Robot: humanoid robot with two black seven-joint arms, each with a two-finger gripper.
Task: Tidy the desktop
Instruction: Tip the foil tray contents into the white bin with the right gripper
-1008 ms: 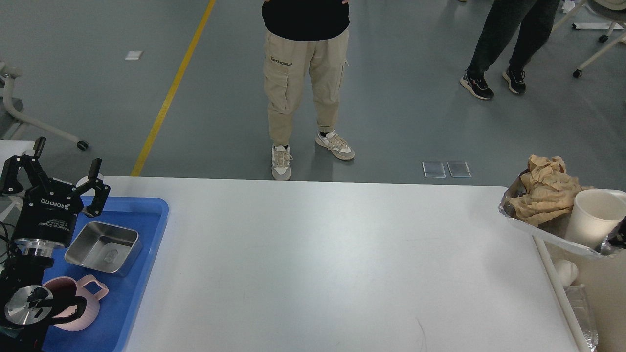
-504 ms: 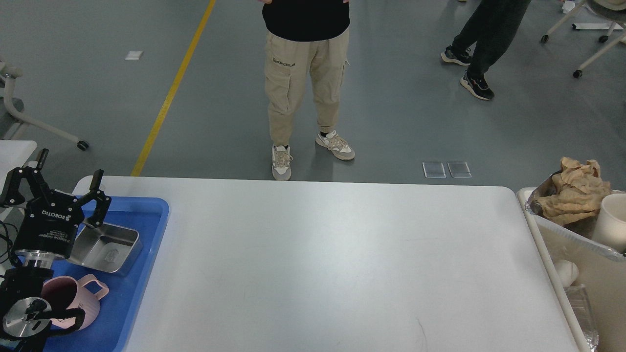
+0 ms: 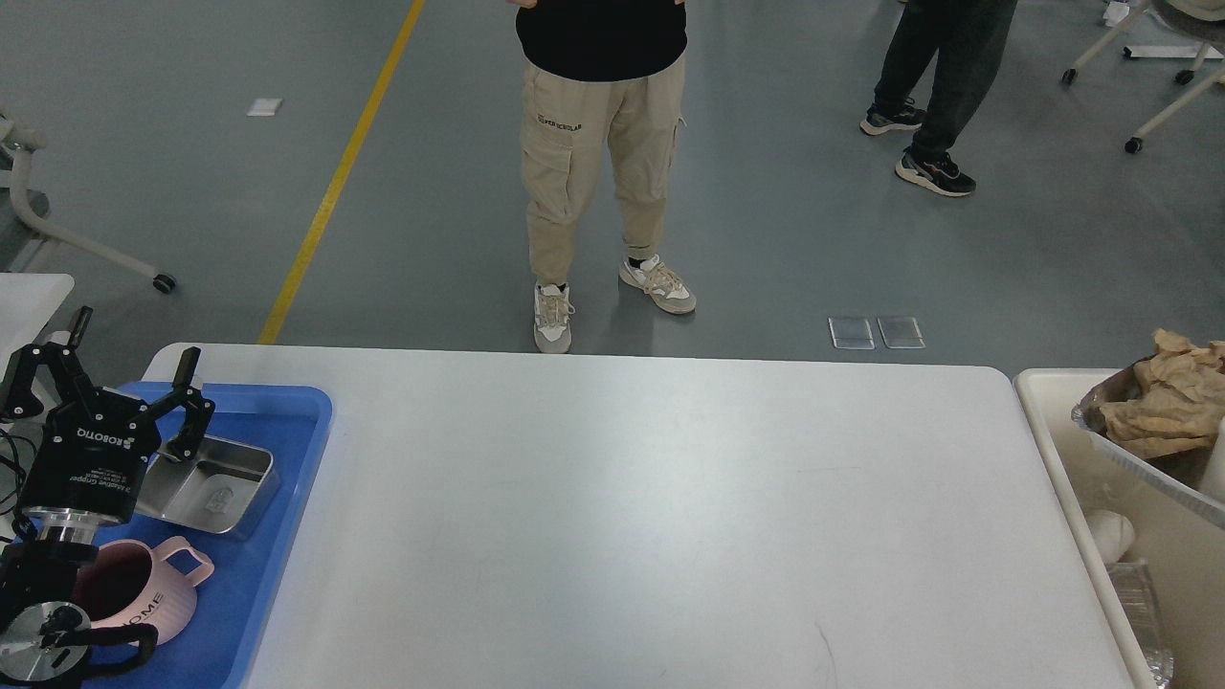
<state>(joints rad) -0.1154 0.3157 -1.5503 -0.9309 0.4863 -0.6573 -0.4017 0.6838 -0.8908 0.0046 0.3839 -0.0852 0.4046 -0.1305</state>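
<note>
Since a second ago, our left gripper [image 3: 129, 344] has sunk toward the lower left, and the foil tray of crumpled brown paper [image 3: 1163, 407] has slid right, off the table and over the cream bin [image 3: 1038, 388].

From the head view, the desktop [image 3: 651, 507] fills the middle: broad, white, smooth, round-cornered, faintly glossy, with a small dark scuff near its front edge. Our left gripper hangs with fingers spread wide, holding nothing, above the blue tray [image 3: 278, 478], where a steel pan [image 3: 211, 483] and pink mug [image 3: 144, 598] sit. Our right gripper stays out of sight.
</note>
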